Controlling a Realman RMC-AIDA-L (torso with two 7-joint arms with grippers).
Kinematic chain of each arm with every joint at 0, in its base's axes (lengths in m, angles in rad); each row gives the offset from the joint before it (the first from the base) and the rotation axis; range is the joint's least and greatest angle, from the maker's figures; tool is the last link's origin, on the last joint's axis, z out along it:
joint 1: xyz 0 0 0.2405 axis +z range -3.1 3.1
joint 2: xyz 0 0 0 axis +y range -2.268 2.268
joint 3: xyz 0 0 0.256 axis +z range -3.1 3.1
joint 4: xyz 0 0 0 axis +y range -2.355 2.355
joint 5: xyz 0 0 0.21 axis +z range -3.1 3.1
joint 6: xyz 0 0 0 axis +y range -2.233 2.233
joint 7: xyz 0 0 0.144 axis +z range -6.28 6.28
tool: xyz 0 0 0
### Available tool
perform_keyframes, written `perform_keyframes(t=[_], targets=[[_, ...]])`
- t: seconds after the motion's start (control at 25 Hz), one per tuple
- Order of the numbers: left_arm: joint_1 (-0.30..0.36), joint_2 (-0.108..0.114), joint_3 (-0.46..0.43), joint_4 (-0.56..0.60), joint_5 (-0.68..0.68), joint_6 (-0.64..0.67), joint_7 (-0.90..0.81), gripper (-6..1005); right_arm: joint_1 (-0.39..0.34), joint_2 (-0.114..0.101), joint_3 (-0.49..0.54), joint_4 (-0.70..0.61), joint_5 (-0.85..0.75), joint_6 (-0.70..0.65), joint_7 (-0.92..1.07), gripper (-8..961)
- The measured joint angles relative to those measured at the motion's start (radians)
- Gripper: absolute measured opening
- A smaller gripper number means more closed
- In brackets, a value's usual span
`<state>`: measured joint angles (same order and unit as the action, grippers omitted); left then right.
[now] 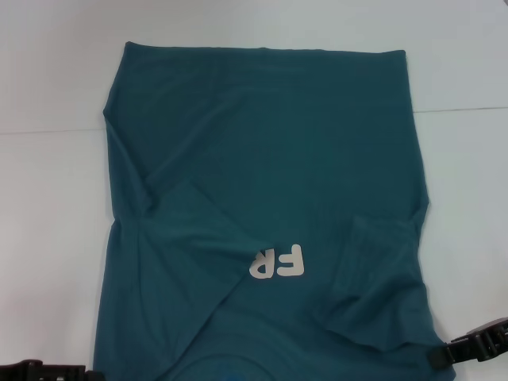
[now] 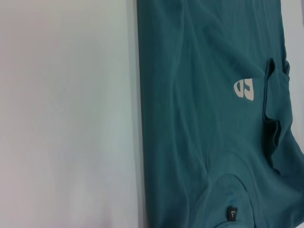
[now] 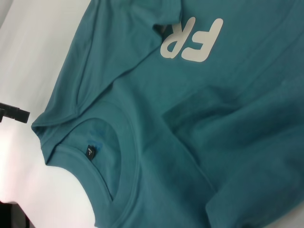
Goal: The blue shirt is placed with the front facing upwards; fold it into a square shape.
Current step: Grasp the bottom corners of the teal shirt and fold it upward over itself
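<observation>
**Operator:** Where is the shirt?

**Observer:** You have the blue shirt (image 1: 262, 214) spread across the middle of the white surface (image 1: 48, 198), front up, collar at the near edge and hem at the far edge. Both sides are folded inward. The left flap lies over the chest and covers most of the lettering, so you only read the white letters (image 1: 276, 261) "FR". The right sleeve (image 1: 373, 262) is turned in and lies on the body near the right edge.

**Operator:** What about the neck?

**Observer:** The right wrist view shows you the round collar (image 3: 128, 142) with the small dark neck label (image 3: 90, 151) inside it. The left wrist view shows the same label (image 2: 232, 213) and the shirt's straight left fold line against bare surface.

**Operator:** Where are the arms?

**Observer:** You see the right gripper (image 1: 476, 343) low at the near right corner, with its black tip touching or just beside the shirt's right edge. The left gripper (image 1: 44, 370) sits at the near left edge, just beside the shirt's near left corner.

**Operator:** Jaws wide or narrow?

**Observer:** You cannot tell for the left one; only part of the black housing shows. Your right one is nearly closed.
</observation>
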<state>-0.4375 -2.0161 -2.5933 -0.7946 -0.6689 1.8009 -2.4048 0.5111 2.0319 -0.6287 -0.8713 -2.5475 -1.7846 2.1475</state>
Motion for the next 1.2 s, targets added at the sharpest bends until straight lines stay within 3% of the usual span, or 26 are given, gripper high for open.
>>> perform_keyframes(t=[0.68,1.2], targets=[[-0.019,-0.012,0.071,0.009,0.002,-0.031,-0.054,855,0.000,-0.005,0.002,0.002,0.000,0.010,-0.003,55],[-0.036,-0.017,0.075,0.032,0.026,-0.047,-0.066,853,0.008,-0.013,-0.003,0.035,0.003,0.024,-0.007,56]])
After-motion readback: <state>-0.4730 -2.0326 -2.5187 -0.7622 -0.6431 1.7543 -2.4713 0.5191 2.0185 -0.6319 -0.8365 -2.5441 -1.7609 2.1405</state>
